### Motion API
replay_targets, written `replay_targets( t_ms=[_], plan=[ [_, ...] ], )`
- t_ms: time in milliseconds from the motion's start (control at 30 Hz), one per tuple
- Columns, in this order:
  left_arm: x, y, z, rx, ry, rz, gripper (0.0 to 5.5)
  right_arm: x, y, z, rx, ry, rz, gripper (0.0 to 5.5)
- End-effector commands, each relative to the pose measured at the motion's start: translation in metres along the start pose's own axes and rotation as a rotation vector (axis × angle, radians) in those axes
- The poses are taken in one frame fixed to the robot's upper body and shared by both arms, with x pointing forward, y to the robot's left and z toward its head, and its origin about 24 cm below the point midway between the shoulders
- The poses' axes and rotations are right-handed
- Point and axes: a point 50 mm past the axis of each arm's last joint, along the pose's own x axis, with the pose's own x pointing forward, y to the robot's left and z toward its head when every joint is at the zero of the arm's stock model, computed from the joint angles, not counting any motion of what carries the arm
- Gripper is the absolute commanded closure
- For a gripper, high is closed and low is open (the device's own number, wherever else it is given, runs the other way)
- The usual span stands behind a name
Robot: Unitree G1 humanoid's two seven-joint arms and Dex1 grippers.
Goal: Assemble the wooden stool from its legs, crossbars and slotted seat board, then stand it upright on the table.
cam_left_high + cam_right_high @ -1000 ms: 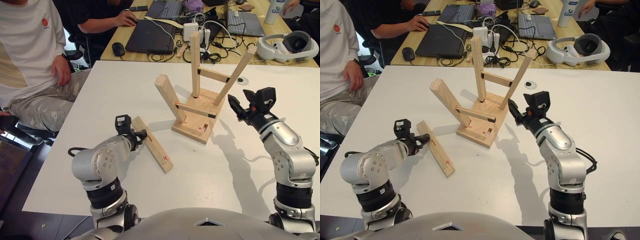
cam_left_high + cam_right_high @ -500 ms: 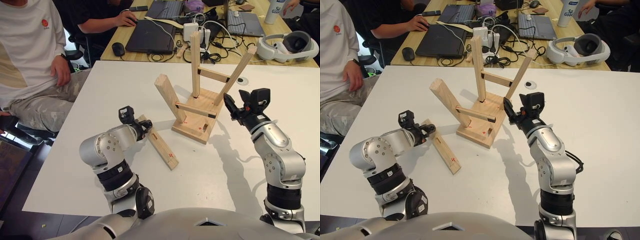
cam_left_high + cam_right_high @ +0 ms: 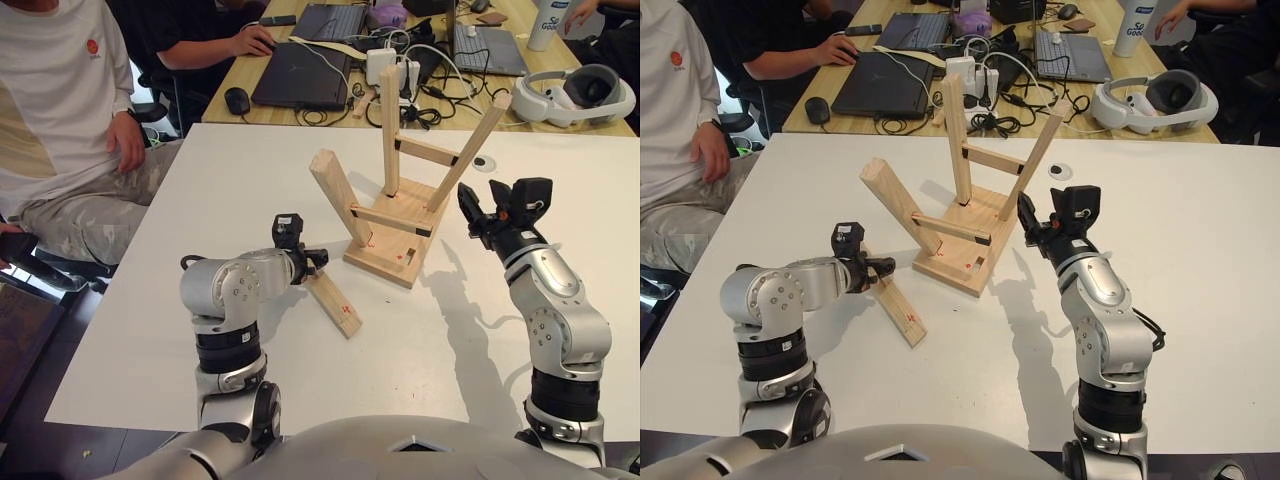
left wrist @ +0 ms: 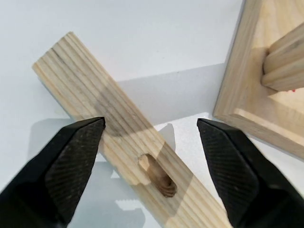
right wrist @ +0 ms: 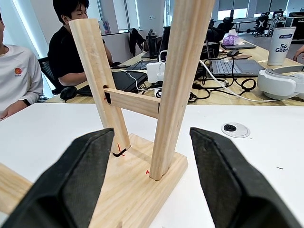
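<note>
The stool (image 3: pixel 392 243) stands upside down on the white table, seat board down, with three legs and two crossbars (image 3: pixel 390 220) fitted. A loose wooden leg (image 3: pixel 335 304) lies flat just left of the seat board. My left gripper (image 3: pixel 314 262) is open over that leg's far end, and in the left wrist view its fingers (image 4: pixel 78 152) straddle the leg (image 4: pixel 90 85) near its slot hole. My right gripper (image 3: pixel 467 203) is open beside the stool's right leg (image 5: pixel 183 66), not touching it.
A wooden desk behind the table carries laptops (image 3: pixel 300 72), cables and a headset (image 3: pixel 580 90). A round grommet (image 3: pixel 484 161) sits in the table top. A seated person (image 3: pixel 60 110) is at the left edge. White table (image 3: pixel 430 370) stretches in front.
My left gripper has moved right along the loose leg toward the seat board, and the leg has slid right with it. My right gripper edged toward the stool and back.
</note>
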Motion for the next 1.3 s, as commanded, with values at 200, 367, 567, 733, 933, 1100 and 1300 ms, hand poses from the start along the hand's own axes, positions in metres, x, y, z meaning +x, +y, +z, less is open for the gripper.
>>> replay_targets(
  t_ms=[200, 367, 567, 733, 933, 1100, 1300],
  plan=[
    [-0.002, -0.009, 0.003, 0.048, -0.011, 0.088, 0.98, 0.0, -0.002, 0.001, 0.002, -0.013, -0.023, 2.51],
    [-0.006, -0.008, 0.008, 0.102, -0.045, 0.167, 0.98, 0.001, -0.001, 0.001, 0.002, -0.017, -0.018, 2.51],
    [0.001, -0.01, -0.001, 0.1, 0.002, 0.201, 0.98, 0.002, -0.002, 0.001, -0.006, -0.02, -0.027, 2.51],
    [0.01, -0.02, -0.027, 0.044, 0.098, 0.227, 0.98, 0.0, -0.008, 0.001, -0.023, -0.017, -0.047, 2.51],
    [0.015, -0.026, -0.037, -0.065, 0.154, 0.209, 0.98, 0.0, -0.016, 0.007, -0.041, -0.027, -0.07, 2.51],
    [0.015, -0.023, -0.04, -0.15, 0.162, 0.167, 1.69, 0.0, -0.021, 0.011, -0.06, -0.035, -0.075, 2.51],
    [0.015, -0.023, -0.042, -0.19, 0.161, 0.133, 2.47, 0.001, -0.023, 0.017, -0.069, -0.047, -0.074, 2.51]
  ],
)
